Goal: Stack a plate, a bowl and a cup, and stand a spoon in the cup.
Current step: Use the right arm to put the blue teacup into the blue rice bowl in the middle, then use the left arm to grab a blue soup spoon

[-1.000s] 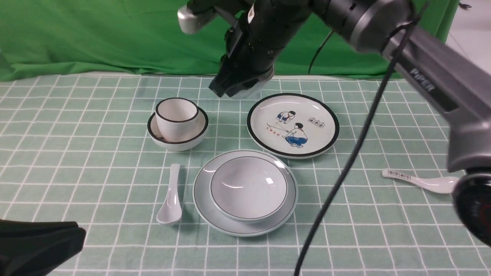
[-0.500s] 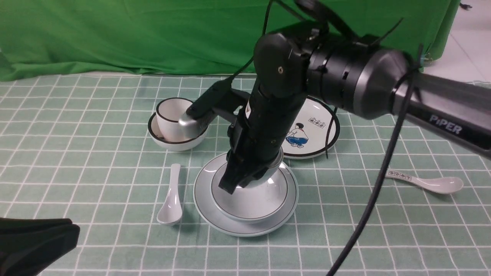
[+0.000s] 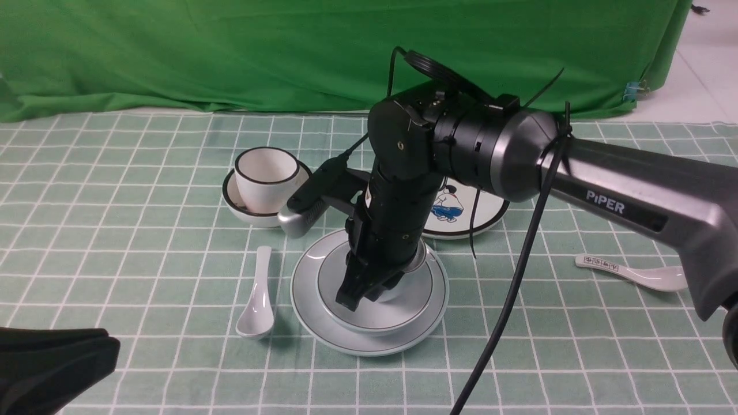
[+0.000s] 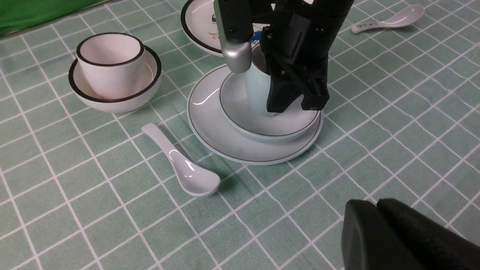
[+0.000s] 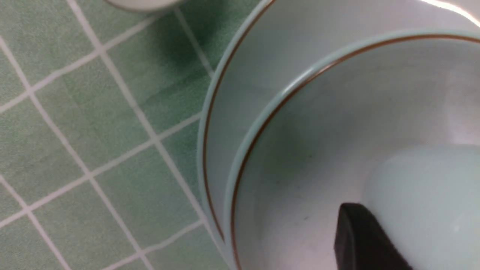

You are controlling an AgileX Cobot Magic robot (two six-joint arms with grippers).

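Observation:
The pale plate [image 3: 304,308] lies on the cloth with the shallow bowl [image 3: 406,302] stacked in it. My right gripper [image 3: 364,295] reaches down into the bowl and is shut on the wall of the pale blue-white cup [image 4: 258,88], which stands upright low inside the bowl [image 4: 240,112]. Whether its base touches the bowl I cannot tell. One dark finger [image 5: 360,240] lies against the cup [image 5: 423,195]. The plain white spoon [image 3: 256,300] lies left of the plate. My left gripper [image 3: 112,349] hovers shut and empty at the near left.
A black-rimmed cup [image 3: 265,176] sits in a black-rimmed cream bowl [image 3: 253,216] at the back left. A cartoon plate [image 3: 481,210] lies behind the stack, partly hidden by the right arm. A printed-handle spoon [image 3: 634,272] lies at the right. Green backdrop behind.
My right arm has swung from above the back of the table down into the bowl, carrying the cup. The left gripper has hardly moved.

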